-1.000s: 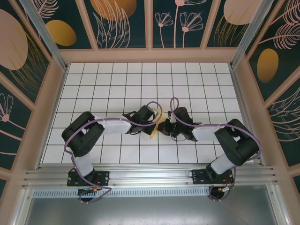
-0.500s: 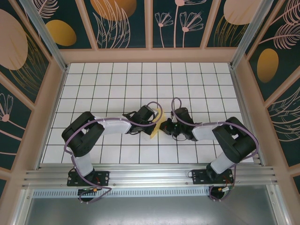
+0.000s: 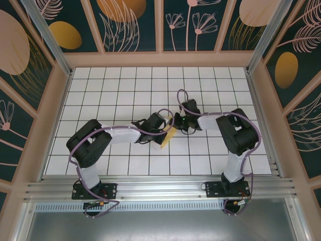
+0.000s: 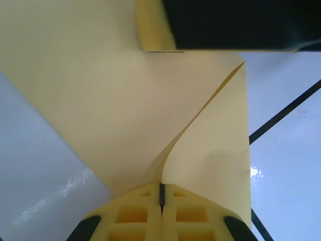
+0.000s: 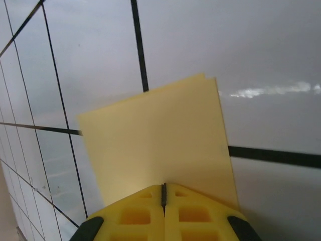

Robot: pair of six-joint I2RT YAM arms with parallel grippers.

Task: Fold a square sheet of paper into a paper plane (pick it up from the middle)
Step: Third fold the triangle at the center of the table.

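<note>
The pale yellow square sheet of paper (image 3: 169,136) sits partly folded near the middle of the tiled floor. In the left wrist view the paper (image 4: 125,100) spreads as two flaps from a raised crease. That crease runs straight into the seam of my left gripper (image 4: 161,193), which is shut on it. My left gripper (image 3: 161,133) sits at the sheet's left side. My right gripper (image 3: 179,123) is shut at the sheet's far end. In the right wrist view the paper (image 5: 155,140) lies flat beyond the closed tips of the right gripper (image 5: 163,193). One of its fingers (image 4: 150,27) rests on the sheet.
The white grid floor (image 3: 125,90) runs open behind and to both sides of the arms. Wooden walls (image 3: 160,59) box it in. An aluminium rail (image 3: 160,188) with both arm bases runs along the near edge.
The right arm has swung inward and back. Its elbow has moved left and its gripper has shifted toward the far end of the sheet. The left arm keeps its hold in place.
</note>
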